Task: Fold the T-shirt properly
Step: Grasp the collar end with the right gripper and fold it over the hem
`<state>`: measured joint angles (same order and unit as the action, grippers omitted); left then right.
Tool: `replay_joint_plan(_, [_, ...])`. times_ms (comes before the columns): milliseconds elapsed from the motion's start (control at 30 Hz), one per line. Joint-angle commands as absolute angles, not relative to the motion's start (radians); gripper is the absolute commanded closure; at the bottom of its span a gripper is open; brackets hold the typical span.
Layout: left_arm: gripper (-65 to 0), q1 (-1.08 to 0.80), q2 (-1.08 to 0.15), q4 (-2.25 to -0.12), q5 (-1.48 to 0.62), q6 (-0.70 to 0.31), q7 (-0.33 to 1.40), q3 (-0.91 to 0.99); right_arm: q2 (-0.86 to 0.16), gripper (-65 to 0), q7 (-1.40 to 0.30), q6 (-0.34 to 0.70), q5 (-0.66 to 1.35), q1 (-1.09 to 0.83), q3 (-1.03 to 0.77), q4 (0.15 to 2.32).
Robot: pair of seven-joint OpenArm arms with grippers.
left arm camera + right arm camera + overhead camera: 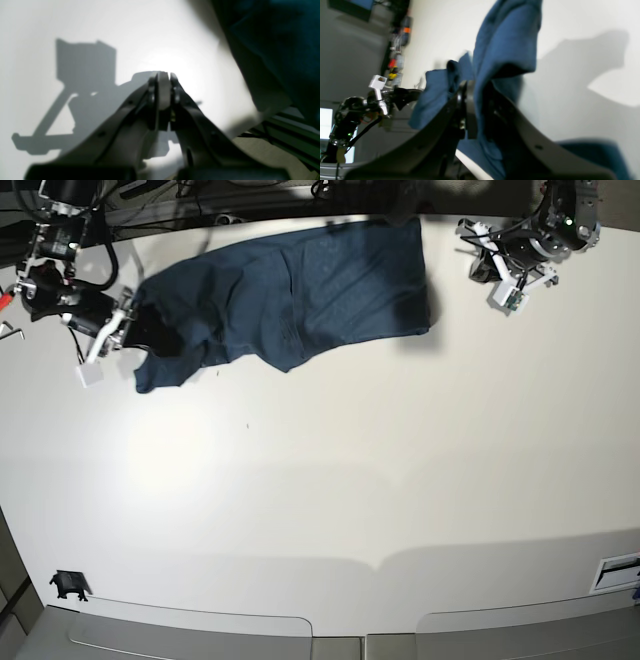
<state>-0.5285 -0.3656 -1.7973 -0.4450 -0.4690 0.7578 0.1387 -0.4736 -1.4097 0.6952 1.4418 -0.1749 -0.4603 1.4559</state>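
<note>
The dark teal-blue T-shirt (300,290) lies loosely spread along the far edge of the white table, its left end bunched. My right gripper (135,332) is shut on that bunched end. In the right wrist view the cloth (505,50) runs up from between the fingers (470,110) of the right gripper (476,86) and hangs in folds. My left gripper (475,252) hovers just right of the shirt's right edge, apart from it. In the left wrist view the left gripper (164,75) is shut with nothing in it, and the shirt (275,40) shows dark at the upper right.
The table's far edge with a green metal frame (290,130) lies close behind the left gripper. Cluttered equipment (395,62) stands beyond the table. A small black object (68,584) sits near the front left corner, and a label (618,570) at the front right.
</note>
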Motion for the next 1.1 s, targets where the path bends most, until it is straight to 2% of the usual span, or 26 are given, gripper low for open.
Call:
replay_joint_plan(0, [0.0, -0.529, -0.377, -1.810, -0.455, -0.472, 0.739, 0.143, -0.463, 0.0, -1.396, 0.698, 1.484, -0.167, -0.465, 1.505])
replay_joint_plan(200, [0.0, -0.529, -0.377, -1.810, -0.455, -0.472, 0.739, 0.143, -0.279, 0.0, -1.396, 0.698, 1.484, -0.169, -0.432, 1.676])
replay_joint_plan(433, [0.0, -0.530, -0.377, -1.810, -0.455, -0.472, 0.743, 0.143, -0.153, 0.0, -1.396, 0.698, 1.484, -0.169, -0.280, 1.729])
replay_joint_plan(533, [0.0, -0.530, -0.377, -1.810, -0.455, -0.472, 0.743, 0.143, -0.117, 0.0, -1.396, 0.698, 1.462, -0.169, -0.197, 1.729])
replay_joint_plan(800, [0.0, -0.529, -0.377, -1.810, -0.455, -0.472, 0.743, 0.143, -0.058, 0.0, -1.394, 0.698, 1.151, -0.169, -0.027, 1.729])
replay_joint_plan(1067, [0.0, -0.529, -0.377, -1.810, -0.455, -0.472, 0.743, 0.143, -0.013, 0.0, -1.320, 0.698, 1.009, -0.168, 0.089, 1.729])
